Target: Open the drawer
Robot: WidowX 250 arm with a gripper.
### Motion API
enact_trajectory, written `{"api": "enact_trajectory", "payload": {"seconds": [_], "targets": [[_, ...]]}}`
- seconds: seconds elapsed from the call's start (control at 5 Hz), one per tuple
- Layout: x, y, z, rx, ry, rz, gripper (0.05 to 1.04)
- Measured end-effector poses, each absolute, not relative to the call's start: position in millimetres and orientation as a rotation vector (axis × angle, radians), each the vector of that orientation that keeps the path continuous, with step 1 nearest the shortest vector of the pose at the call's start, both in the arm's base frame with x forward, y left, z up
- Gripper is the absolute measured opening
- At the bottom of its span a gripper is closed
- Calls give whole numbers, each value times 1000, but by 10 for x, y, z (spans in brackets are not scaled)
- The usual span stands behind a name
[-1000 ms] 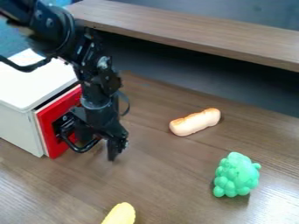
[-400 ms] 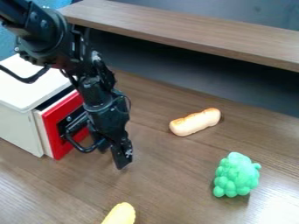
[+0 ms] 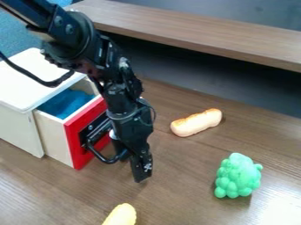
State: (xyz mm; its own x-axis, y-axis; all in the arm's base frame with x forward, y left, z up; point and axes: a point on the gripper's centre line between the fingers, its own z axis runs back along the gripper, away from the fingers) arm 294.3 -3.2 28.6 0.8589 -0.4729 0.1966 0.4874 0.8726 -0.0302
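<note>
The drawer (image 3: 53,135) had slid well out of its box (image 3: 22,131) since the earlier frames, where it showed only a narrow gap, and the gripper (image 3: 134,168) had moved outward with it, toward the camera.

Nearest lay a yellow piece (image 3: 122,215), then a green bunch (image 3: 237,176), both apart from the drawer. The gripper hung low beside the handle (image 3: 108,160), close against it; whether it was open or closed I could not tell.

The handle was a black loop standing off the red front (image 3: 75,139), and it looked stiff and fairly smooth. The loop was the place to take hold, best hooked from the inside near its middle, where a pull straight out would be least likely to twist the drawer. The drawer itself seemed light and rigid, and likely to run easily. The likelier trouble was the box being dragged along, or the drawer tipping or coming off if drawn much further.

Behind the front, the drawer had pale walls and an open top. Inside was something blue (image 3: 66,103), either a lining or a soft thing; I could not tell which. The box sat at the left of the view, the drawer jutting from it over the table (image 3: 176,184). The task looked nearly or wholly done.
</note>
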Motion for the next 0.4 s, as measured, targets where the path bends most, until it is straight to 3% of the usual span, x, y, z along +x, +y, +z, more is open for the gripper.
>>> {"api": "enact_trajectory", "payload": {"seconds": [0.4], "targets": [[2934, -182, 304, -76, -181, -521, 999]]}}
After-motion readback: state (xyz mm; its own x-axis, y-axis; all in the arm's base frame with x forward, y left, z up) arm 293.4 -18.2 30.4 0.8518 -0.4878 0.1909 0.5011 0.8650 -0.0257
